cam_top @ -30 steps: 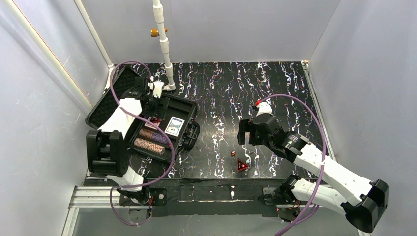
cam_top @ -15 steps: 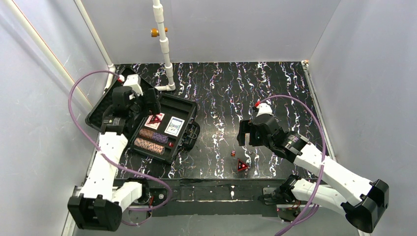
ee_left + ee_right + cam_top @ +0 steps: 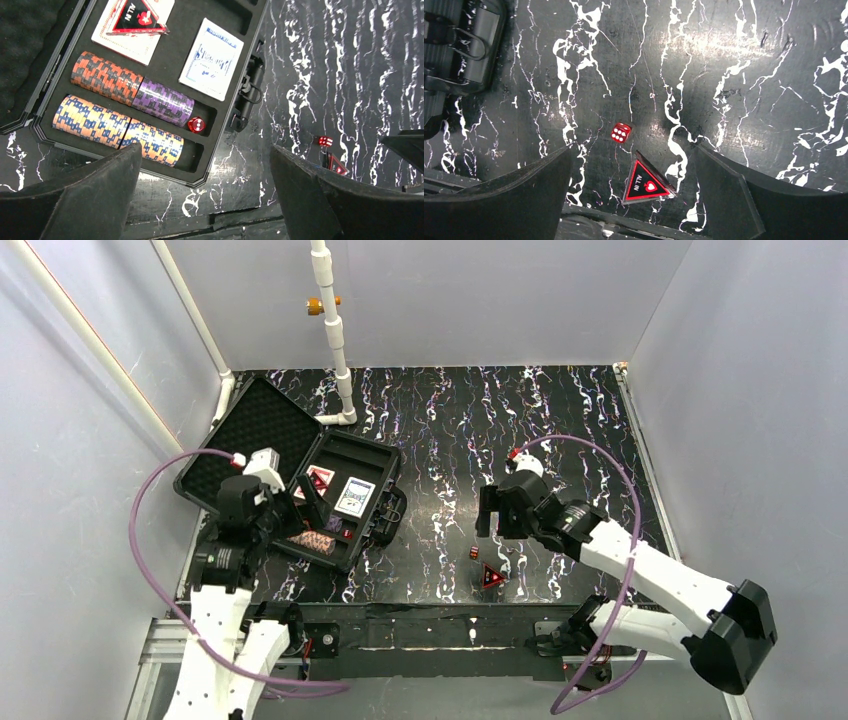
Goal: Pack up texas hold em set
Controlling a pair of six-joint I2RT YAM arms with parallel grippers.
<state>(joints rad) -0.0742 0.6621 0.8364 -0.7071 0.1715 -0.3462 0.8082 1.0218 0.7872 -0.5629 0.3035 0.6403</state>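
Observation:
The black case lies open at the left, its foam lid flat behind it. Inside are chip stacks, a red deck with a red triangle on it, a blue deck and a red die. My left gripper hangs open above the case's near corner, empty. On the table lie a second red die and an "ALL IN" red triangle. My right gripper hovers open over them, the triangle between its fingers' lines, untouched.
A white pipe post stands at the back behind the case. The case handle points toward the loose die. Grey walls close in the black marbled table on three sides; its near edge runs just below the loose triangle.
My left arm has drawn back from the far end of the case to its near side, still open. My right gripper has come down slightly, toward the loose die and triangle.

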